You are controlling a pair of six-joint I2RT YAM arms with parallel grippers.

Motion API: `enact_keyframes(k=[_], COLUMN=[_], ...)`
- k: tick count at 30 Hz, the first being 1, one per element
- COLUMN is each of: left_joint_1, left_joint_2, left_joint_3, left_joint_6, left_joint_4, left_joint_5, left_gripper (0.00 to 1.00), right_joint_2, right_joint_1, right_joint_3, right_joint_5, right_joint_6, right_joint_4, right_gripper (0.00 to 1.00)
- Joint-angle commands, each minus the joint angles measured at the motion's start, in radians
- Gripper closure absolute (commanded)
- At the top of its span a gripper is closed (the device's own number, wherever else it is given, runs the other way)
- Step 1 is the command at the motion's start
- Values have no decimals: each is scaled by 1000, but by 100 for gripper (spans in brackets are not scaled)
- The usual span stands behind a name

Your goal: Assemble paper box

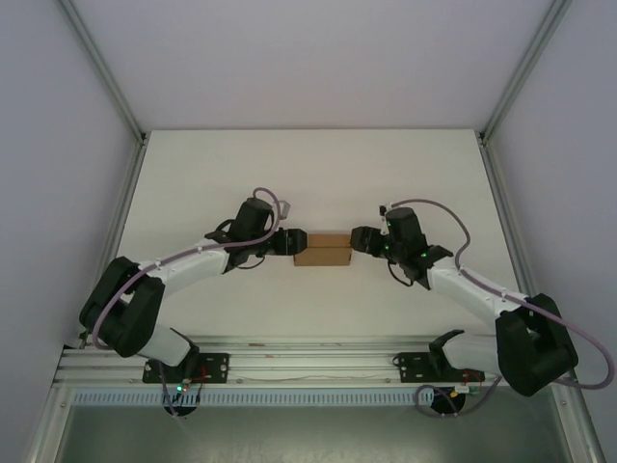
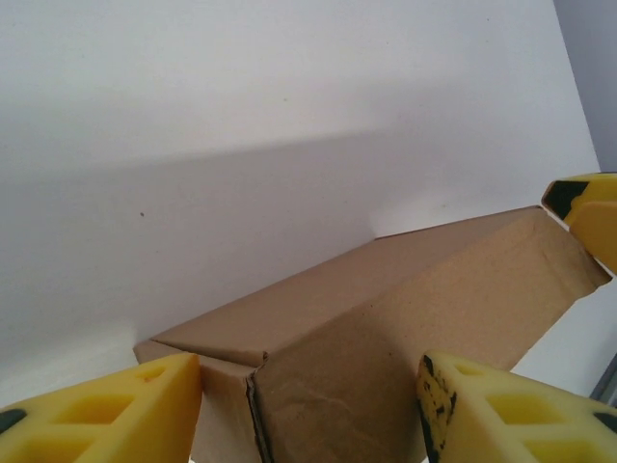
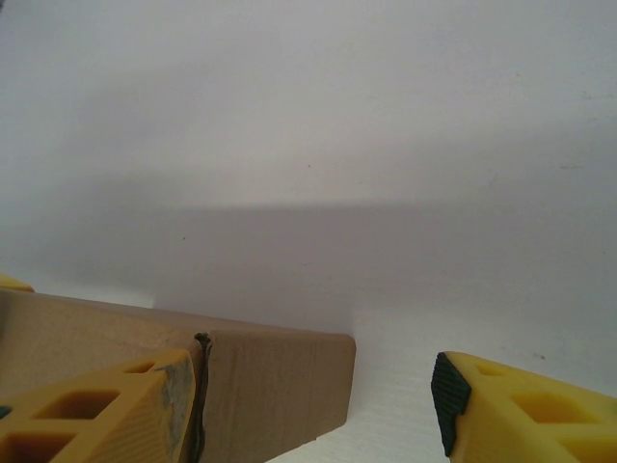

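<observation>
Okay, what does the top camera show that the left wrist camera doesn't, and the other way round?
Top camera: the whole table, with the box lying lengthwise between the left gripper and the right gripper, one at each end. Left wrist camera: a close look at the box's crumpled side and the seam at its near corner, framed by yellow fingers. Shared: the brown box resting on the white table.

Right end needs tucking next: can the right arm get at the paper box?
Likely yes: the right gripper sits at the right end of the paper box, jaws open, nothing between.
</observation>
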State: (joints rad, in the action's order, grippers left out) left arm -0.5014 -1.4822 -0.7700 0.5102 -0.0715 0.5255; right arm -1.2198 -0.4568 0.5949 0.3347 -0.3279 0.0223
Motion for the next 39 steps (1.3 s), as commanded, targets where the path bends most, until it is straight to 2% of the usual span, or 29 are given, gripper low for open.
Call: enact_keyframes(k=[1,5,10,13,21,27,31,37,39], left_joint_1=[-2,-2,-2,-2,-2,-2,-2,-2,-2], left_joint_2=[-20,-21,-20,-22,-16,-3,3,2,2], left_joint_3=[25,32,37,37,41,41,38,49,65], left_joint_6=[36,74,84,81,76,80,72,65,69], left_joint_4=[-88,-104,-110,-99,-73,-73,-54,-60,-79], left_joint_5=[80,91,89,81,71,74,55,44,41], left_gripper=[41,41,41,41,40,39,40,42,43], right_joint_2=[-16,-59,-75,-61,-155,-240,-245,-153,-89], right_joint_1=[-10,-34,-80,-91,-183,-257,-268,-275,-272], right_joint_3=[-47,-55,-96,-154,-201,-243,-295,-273,-231], right_joint_5=[55,24,-126,-170,-251,-314,-323,-325,-359], right_joint_6=[68,91,64,21,-1,-50,-115,-145,-146], right_joint_4=[14,13,24,64,68,124,163,90,15], right_gripper=[33,36,44,48,55,64,72,73,67])
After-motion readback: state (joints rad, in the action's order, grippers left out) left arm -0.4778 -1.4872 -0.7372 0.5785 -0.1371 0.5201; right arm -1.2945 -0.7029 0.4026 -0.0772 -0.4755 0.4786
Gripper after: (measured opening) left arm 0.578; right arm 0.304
